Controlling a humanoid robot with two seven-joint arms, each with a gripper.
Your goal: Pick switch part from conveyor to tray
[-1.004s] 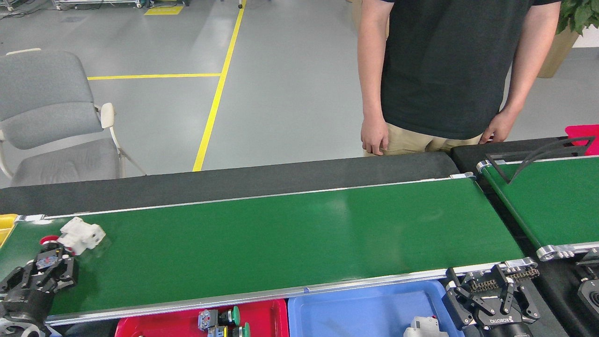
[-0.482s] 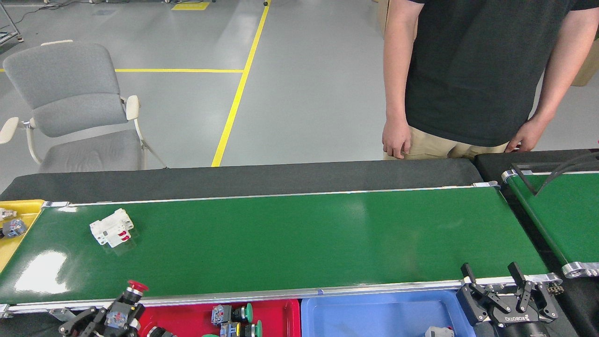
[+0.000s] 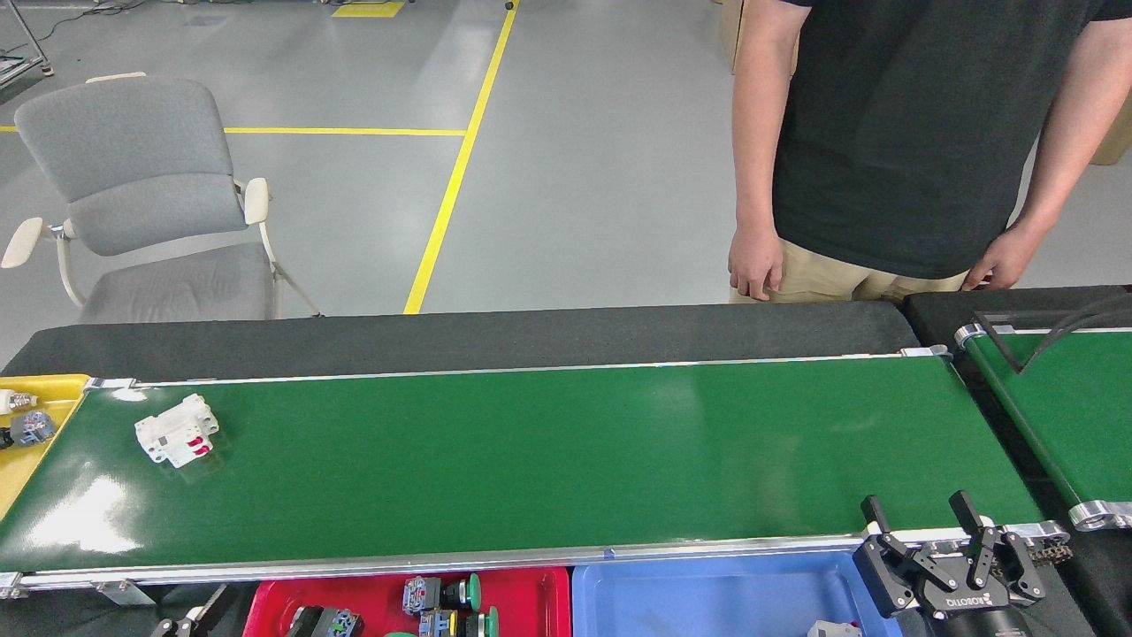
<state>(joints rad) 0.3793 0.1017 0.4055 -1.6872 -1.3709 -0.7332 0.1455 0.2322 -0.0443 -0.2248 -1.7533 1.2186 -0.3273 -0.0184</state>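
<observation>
The conveyor (image 3: 531,460) runs across the middle of the head view, with a white switch part with red levers (image 3: 177,431) lying near its left end. Below the front rail sits the red tray (image 3: 539,588), holding green-capped push-button switches (image 3: 442,594) and a dark switch body (image 3: 323,622) at its left end. Only a black sliver of my left gripper (image 3: 199,621) shows at the bottom edge, left of the tray, so its jaws are hidden. My right gripper (image 3: 920,515) stands open and holds nothing, at the conveyor's front right corner.
A blue tray (image 3: 707,593) with a white part (image 3: 831,630) lies right of the red one. A yellow tray (image 3: 44,394) with small parts sits at the belt's left end. A shorter green belt (image 3: 1061,416) is at right. A person (image 3: 902,133) stands behind, and a chair (image 3: 141,195) is at back left.
My left gripper, no longer carrying a red-capped switch, moved from the belt to the bottom edge beside the red tray. A dark switch body now lies there. The white part drifted left.
</observation>
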